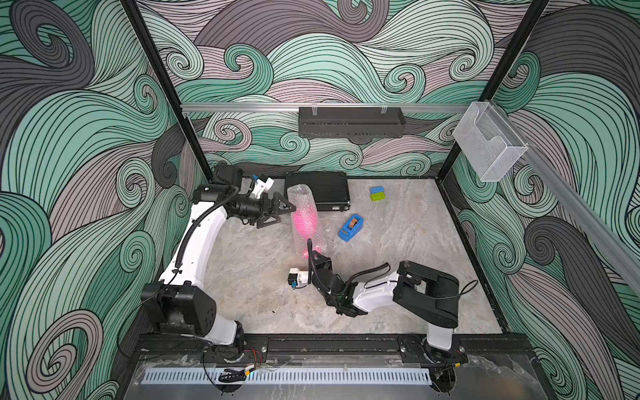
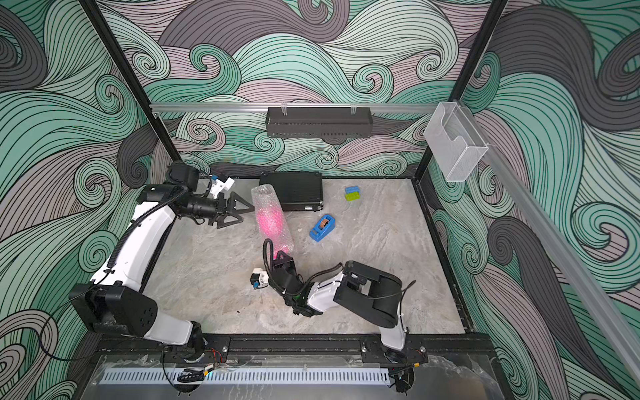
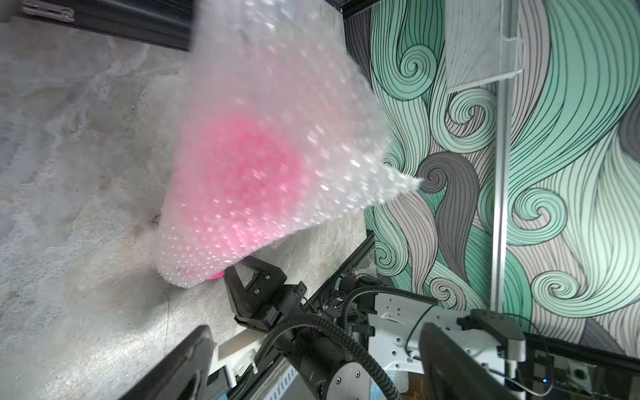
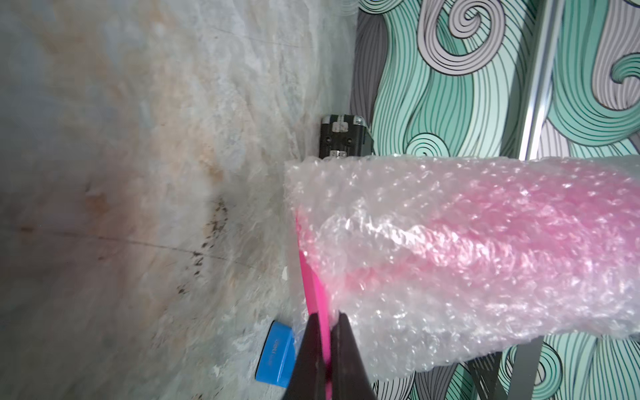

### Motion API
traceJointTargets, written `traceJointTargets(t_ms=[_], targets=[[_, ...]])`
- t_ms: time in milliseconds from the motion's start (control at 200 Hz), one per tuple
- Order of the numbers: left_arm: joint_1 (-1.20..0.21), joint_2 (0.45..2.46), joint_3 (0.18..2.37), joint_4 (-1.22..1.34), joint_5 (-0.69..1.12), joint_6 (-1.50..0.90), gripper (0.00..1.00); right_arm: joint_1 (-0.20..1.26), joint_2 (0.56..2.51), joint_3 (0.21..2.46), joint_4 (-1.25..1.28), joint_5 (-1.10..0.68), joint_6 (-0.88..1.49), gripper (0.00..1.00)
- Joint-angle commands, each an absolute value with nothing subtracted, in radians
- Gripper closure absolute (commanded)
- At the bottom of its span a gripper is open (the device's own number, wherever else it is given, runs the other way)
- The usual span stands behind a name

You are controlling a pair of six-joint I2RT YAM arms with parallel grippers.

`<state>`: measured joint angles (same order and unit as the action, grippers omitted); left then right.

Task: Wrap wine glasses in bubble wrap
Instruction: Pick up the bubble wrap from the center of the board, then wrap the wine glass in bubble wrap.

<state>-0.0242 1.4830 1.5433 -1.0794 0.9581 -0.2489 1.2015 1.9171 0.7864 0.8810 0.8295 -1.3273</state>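
- Pink plastic goblet is held up over mid-table inside a rolled tube of clear bubble wrap, its foot toward 6 o'clock.
- Right gripper is clamped on the goblet's bare foot rim; left gripper hangs wide open, empty, at the roll's 9 o'clock.
- Sealing seemingly comes next: steady the roll so it cannot unwind, then fetch the blue tape dispenser at 3 o'clock.

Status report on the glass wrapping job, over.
Left pincer open beside the clear bubble wrap sheet, not gripping. Right pincer shut on the magenta plastic goblet by its flat foot. Sheet rolled around goblet. Blue tape dispenser nearby, not blocking.
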Motion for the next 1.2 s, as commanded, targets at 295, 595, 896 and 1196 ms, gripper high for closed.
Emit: traceJointTargets(t_ms=[295, 595, 896, 1196], targets=[[-0.001, 1.585, 1.433, -0.823, 1.12, -0.549, 0.24, 1.206, 1.912, 0.787, 1.118, 0.891, -1.42, 1.0], [-0.012, 1.621, 1.446, -0.823, 1.127, -0.538, 0.24, 1.212, 1.942, 0.795, 1.136, 0.884, -1.423, 1.0], [-0.027, 1.638, 1.502, -0.877, 1.119, -0.48, 0.19, 1.213, 1.947, 0.79, 1.108, 0.873, -1.402, 1.0], [-0.074, 1.676, 1.505, -0.997, 1.031, -0.38, 0.27, 1.22, 1.979, 0.802, 1.162, 0.87, -1.463, 1.0]])
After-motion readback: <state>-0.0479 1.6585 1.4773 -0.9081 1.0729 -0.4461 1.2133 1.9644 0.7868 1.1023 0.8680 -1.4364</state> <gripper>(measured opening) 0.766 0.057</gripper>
